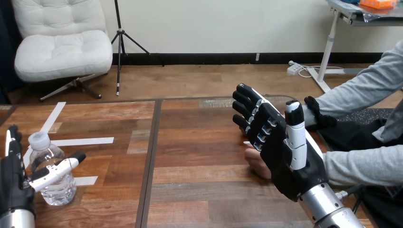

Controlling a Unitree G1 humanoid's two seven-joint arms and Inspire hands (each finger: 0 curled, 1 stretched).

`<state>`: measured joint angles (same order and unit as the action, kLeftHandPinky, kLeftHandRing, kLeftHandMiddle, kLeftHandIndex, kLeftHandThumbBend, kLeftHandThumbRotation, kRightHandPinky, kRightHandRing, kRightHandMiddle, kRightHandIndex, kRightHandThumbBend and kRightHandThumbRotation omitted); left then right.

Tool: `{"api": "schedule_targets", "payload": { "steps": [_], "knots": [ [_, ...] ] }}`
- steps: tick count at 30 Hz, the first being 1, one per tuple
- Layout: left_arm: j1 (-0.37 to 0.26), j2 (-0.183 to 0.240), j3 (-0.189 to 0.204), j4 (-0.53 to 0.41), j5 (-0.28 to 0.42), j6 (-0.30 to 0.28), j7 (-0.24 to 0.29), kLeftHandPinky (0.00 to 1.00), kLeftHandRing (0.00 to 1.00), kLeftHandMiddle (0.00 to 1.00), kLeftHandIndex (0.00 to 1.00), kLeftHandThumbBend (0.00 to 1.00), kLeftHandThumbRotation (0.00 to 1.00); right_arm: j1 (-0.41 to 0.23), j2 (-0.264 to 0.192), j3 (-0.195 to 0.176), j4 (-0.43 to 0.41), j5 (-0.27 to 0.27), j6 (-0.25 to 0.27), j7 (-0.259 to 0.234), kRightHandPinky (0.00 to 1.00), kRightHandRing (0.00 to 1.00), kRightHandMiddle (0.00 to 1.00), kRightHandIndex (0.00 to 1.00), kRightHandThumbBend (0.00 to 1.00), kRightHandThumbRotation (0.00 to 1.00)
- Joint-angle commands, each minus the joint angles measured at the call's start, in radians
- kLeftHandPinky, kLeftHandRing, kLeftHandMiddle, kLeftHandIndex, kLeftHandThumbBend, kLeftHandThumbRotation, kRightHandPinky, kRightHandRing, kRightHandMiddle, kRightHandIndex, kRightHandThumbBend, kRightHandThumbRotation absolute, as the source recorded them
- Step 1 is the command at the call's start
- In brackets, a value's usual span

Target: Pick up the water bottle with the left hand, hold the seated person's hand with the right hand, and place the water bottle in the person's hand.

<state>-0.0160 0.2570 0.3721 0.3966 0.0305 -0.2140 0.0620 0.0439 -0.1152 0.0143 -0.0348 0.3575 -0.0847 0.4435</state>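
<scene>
One clear, white-capped water bottle [56, 190] stands upright on the worktop [199, 156], flanked by the open left hand [14, 185]; the open right hand [285, 161] screens the person's hand [256, 164].

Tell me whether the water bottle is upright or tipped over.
Upright: the bottle stands on its base on the table, white cap at the top.

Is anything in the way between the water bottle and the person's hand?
Nothing stands on the table between the bottle and the person's hand. But the right hand, open and upright, covers most of it here, so it may block the way.
</scene>
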Motion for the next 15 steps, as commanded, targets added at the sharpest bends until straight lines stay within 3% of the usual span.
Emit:
{"api": "schedule_targets", "payload": {
  "steps": [1,15],
  "knots": [
    [-0.082,0.036,-0.009,0.026,-0.011,-0.013,0.002,1.00,1.00,1.00,1.00,0.98,0.08,-0.032,0.002,-0.015,-0.043,0.015,-0.009,0.006,0.99,0.98,0.96,0.92,0.87,1.00],
    [-0.106,0.038,-0.007,0.068,-0.060,-0.016,-0.016,1.00,1.00,1.00,1.00,0.96,0.10,-0.032,0.003,-0.017,-0.042,0.015,-0.010,0.010,0.99,0.98,0.96,0.92,0.87,1.00]
  ]
}}
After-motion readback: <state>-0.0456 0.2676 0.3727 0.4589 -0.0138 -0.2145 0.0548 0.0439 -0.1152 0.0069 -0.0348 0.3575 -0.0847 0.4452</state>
